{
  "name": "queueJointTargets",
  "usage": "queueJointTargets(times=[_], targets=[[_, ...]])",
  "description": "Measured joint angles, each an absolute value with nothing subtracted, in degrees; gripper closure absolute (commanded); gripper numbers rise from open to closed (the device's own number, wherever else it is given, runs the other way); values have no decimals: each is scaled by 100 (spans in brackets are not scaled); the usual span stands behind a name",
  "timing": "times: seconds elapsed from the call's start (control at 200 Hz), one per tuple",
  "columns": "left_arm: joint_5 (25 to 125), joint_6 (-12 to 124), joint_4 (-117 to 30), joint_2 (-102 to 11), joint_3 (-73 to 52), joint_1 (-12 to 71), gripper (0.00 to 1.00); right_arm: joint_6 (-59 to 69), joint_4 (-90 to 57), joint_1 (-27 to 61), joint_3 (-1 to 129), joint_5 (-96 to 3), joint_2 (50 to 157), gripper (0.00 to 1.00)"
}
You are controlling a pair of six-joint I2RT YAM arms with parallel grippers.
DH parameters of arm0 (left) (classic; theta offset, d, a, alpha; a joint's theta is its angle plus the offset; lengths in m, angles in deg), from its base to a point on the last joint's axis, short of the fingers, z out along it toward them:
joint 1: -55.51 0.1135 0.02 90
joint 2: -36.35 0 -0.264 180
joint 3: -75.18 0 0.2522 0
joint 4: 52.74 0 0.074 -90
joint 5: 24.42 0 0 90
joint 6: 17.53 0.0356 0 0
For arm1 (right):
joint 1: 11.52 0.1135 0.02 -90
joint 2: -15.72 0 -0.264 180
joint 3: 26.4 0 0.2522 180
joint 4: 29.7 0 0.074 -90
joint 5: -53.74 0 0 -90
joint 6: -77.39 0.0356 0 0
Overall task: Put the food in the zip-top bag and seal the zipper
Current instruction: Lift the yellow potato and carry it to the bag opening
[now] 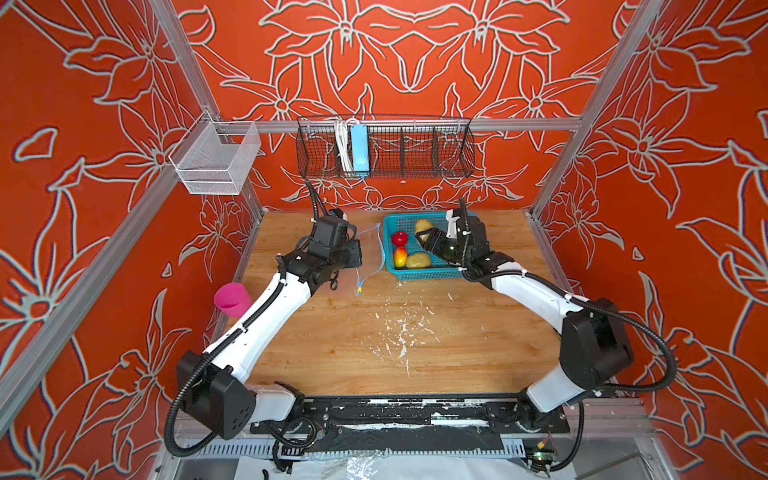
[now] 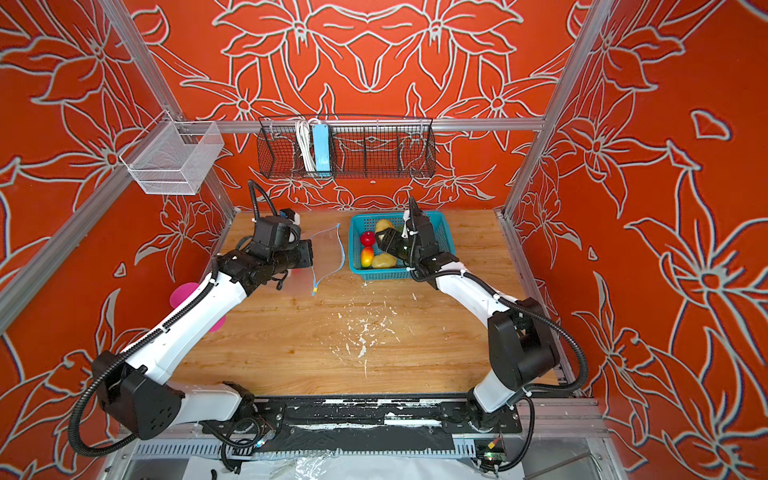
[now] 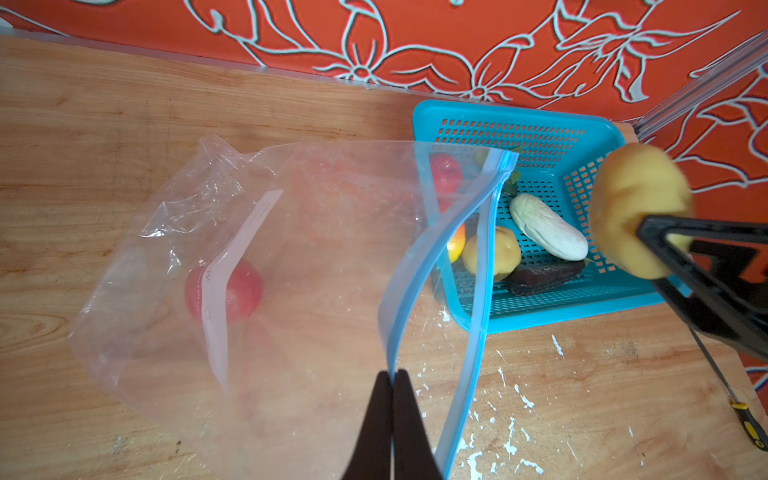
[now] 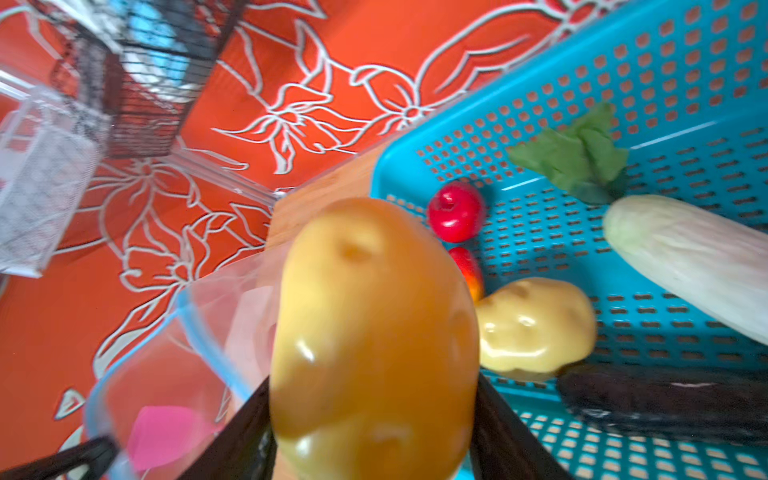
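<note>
Yellow potato (image 4: 374,291) is clamped in the right gripper (image 4: 374,380) and the left gripper (image 3: 392,376) is pinching the zipper (image 3: 411,266) lip up, so I'd go deep into the zip-top bag (image 3: 311,249) before letting go.

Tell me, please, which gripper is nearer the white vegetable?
Right. The right gripper, holding a potato, hangs over the basket with the white vegetable; the left gripper pinches the bag beside the basket.

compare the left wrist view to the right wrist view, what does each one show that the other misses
Left wrist only: a red ball lying inside the zip-top bag, and the bag's white label. Right wrist only: the black wire rack on the wall. Both: the bag, the potato in the right claw, the teal basket, the white vegetable.
</note>
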State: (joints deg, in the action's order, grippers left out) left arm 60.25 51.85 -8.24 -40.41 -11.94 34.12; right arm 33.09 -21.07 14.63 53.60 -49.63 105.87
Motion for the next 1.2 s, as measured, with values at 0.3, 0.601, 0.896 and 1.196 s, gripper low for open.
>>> queueJointTargets(times=[0.3, 0.601, 0.896, 1.196], targets=[[6030, 5185, -824, -4045, -1194, 3412, 100, 2998, -2105, 2025, 5183, -4830, 10211, 57], [6021, 5185, -824, -4045, -1194, 3412, 100, 2981, -2140, 2263, 5172, -4812, 10174, 57], [6019, 5185, -824, -4045, -1194, 3412, 100, 2944, -2092, 2693, 5397, -4812, 10342, 57], [6021, 5185, -824, -4045, -1194, 3412, 100, 2810, -1897, 2980, 5852, -4810, 10694, 57]])
